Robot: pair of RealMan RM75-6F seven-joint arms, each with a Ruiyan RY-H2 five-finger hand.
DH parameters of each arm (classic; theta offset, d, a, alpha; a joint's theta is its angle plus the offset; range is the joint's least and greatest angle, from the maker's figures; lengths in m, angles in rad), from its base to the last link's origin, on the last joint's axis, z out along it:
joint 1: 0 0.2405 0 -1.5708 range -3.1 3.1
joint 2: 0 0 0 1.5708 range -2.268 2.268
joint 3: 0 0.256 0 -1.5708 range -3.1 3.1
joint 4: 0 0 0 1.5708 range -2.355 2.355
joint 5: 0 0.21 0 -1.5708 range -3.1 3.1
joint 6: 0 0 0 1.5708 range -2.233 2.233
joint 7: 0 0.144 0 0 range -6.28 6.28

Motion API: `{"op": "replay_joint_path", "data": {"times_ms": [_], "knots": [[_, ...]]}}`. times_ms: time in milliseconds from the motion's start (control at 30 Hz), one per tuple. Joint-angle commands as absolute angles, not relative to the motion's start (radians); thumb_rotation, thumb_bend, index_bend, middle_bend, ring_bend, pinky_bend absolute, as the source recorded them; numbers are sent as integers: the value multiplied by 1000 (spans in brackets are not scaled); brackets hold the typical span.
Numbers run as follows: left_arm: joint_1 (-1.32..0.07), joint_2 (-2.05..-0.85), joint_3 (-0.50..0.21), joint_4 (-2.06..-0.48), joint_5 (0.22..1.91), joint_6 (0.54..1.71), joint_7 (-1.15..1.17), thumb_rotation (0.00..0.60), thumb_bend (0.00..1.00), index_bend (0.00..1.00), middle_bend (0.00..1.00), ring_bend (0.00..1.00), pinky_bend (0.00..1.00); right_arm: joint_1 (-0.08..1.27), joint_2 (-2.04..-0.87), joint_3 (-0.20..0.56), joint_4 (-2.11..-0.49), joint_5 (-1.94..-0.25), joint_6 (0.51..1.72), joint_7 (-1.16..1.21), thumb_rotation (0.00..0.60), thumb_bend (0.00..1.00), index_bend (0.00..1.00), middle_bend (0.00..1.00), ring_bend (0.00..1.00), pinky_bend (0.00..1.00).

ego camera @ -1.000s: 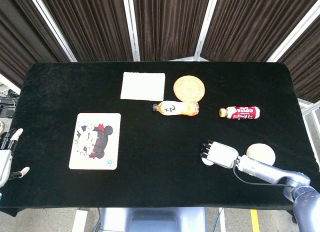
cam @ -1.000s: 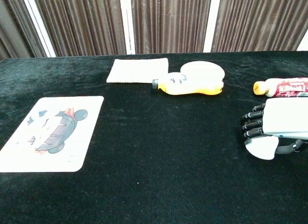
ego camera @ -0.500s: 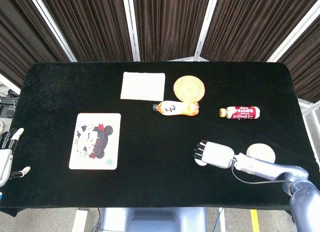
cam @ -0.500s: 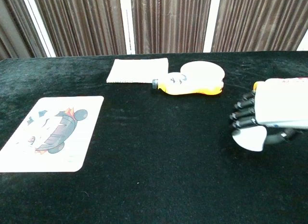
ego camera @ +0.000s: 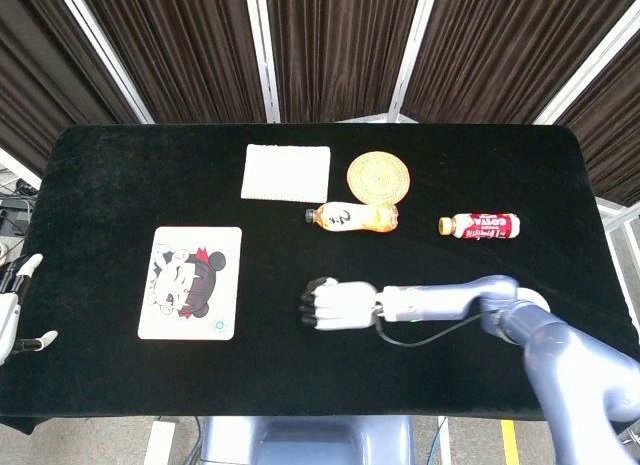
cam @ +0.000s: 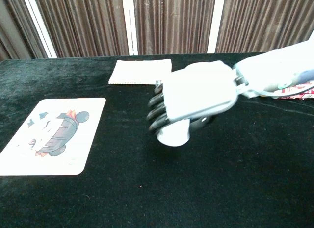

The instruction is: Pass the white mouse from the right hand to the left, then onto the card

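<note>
My right hand hovers over the middle of the table, gripping the white mouse, whose underside peeks out below the curled dark fingers in the chest view. In the head view the mouse is hidden under the hand. The cartoon card lies flat at the left, well apart from that hand. My left hand shows only at the far left edge of the head view, off the table, fingers apart and holding nothing.
At the back lie a white cloth, a woven coaster, an orange bottle on its side, and a red-labelled bottle to the right. Black cloth covers the table.
My right hand has lifted the mouse and carried it leftward from the right front of the table to the centre. The round pad it sat beside is now partly hidden. The left hand barely shifted.
</note>
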State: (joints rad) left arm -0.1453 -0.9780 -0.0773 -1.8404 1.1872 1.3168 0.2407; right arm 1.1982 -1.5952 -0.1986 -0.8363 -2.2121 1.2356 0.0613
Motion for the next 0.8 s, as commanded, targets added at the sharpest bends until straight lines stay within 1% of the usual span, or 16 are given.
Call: {"op": "replay_joint_path", "data": {"times_ms": [33, 300, 400, 467, 533, 567, 600, 633, 800], "knots": [[-148, -972, -79, -1834, 1175, 1308, 229, 600, 0, 0, 0, 0, 0, 1235, -1652, -192, -824, -2220, 1196, 55, 600, 510, 459, 527, 367, 491], [-150, -964, -79, -1822, 1164, 1292, 202, 600, 0, 0, 0, 0, 0, 1237, -1721, -219, -749, -2210, 1182, 68, 600, 502, 460, 527, 367, 491], [-151, -962, -79, -1820, 1161, 1291, 197, 600, 0, 0, 0, 0, 0, 1232, -1734, -227, -729, -2204, 1182, 74, 600, 480, 459, 516, 361, 476], [-151, -961, -79, -1820, 1163, 1291, 195, 600, 0, 0, 0, 0, 0, 1227, -1742, -234, -717, -2201, 1179, 75, 600, 367, 390, 430, 288, 384], [-152, -962, -77, -1821, 1166, 1290, 196, 600, 0, 0, 0, 0, 0, 1221, -1748, -242, -704, -2196, 1165, 66, 600, 100, 181, 211, 106, 194], [-153, -963, -76, -1821, 1167, 1288, 198, 600, 0, 0, 0, 0, 0, 1217, -1749, -244, -698, -2190, 1146, 51, 600, 37, 121, 146, 57, 141], [-154, -964, -74, -1819, 1167, 1286, 201, 600, 0, 0, 0, 0, 0, 1210, -1749, -240, -700, -2176, 1125, 28, 600, 0, 69, 84, 14, 87], [-155, -966, -73, -1818, 1165, 1284, 204, 600, 0, 0, 0, 0, 0, 1202, -1746, -234, -712, -2161, 1110, 8, 600, 0, 49, 59, 0, 62], [-160, -973, -71, -1823, 1161, 1283, 217, 600, 0, 0, 0, 0, 0, 1182, -1699, -220, -784, -2123, 1109, -56, 600, 0, 44, 55, 0, 57]]}}
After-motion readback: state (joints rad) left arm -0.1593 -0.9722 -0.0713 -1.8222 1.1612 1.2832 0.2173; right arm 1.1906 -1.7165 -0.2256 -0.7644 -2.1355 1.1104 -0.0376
